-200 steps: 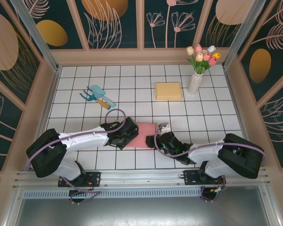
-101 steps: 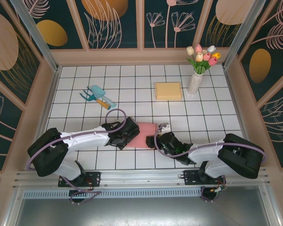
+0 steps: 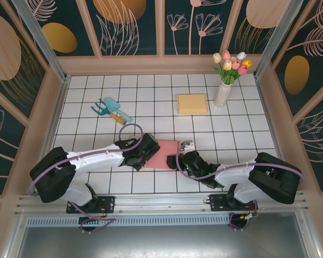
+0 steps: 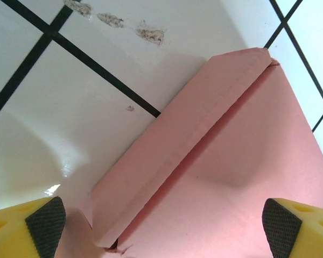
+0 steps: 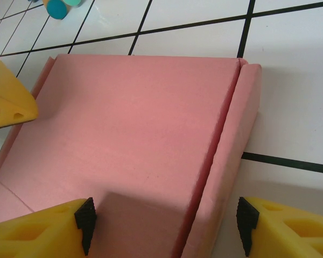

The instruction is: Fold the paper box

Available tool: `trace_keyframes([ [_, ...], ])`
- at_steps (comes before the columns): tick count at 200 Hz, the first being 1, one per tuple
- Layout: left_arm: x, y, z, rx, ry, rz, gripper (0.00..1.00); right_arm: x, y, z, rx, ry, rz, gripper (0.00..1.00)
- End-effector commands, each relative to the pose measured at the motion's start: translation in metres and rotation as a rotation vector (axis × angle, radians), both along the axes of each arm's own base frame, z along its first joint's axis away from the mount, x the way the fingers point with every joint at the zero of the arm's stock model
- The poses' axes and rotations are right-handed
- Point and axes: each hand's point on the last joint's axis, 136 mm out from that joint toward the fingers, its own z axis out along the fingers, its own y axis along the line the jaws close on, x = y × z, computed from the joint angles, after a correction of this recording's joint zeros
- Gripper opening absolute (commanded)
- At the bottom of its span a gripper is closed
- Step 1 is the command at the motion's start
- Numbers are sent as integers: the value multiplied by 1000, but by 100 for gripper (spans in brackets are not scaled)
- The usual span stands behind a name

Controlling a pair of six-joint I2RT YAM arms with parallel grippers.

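White glossy tiled table (image 3: 247, 134) under dark floral wall panels (image 3: 129, 27). Near the front middle, flat on the tiles: pink paper box (image 3: 164, 153) of smooth matte card, long edge flaps creased. From above, both ends hidden under the left gripper (image 3: 142, 150) and right gripper (image 3: 185, 159); cut off at the bottom in the wrist views. Left jaws spread wide over a corner flap. Right jaws parted astride the other flap, yellow fingers (image 5: 37, 236) black-padded.
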Motion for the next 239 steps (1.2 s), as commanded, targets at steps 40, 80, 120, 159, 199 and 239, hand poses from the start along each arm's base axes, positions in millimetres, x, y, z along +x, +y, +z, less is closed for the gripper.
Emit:
trace_keyframes([
  [40, -3, -14, -10, -17, 54, -17, 95, -5, -9, -13, -57, 1, 5, 72],
  [80, -5, -18, -15, -19, 78, -21, 90, -4, -8, -13, -59, 2, 5, 72],
  [120, -5, -17, -18, -9, 77, -24, 90, -4, -8, -15, -63, 6, 7, 72],
  [159, -6, -13, -21, -1, 78, -14, 88, -4, -8, -12, -54, 3, 7, 72],
  [199, -6, -9, -23, 11, 75, -5, 88, -5, -10, -5, -52, -4, 5, 73],
  [239, -7, -7, -25, 19, 76, -2, 88, -6, -17, 3, -50, -19, -11, 73],
])
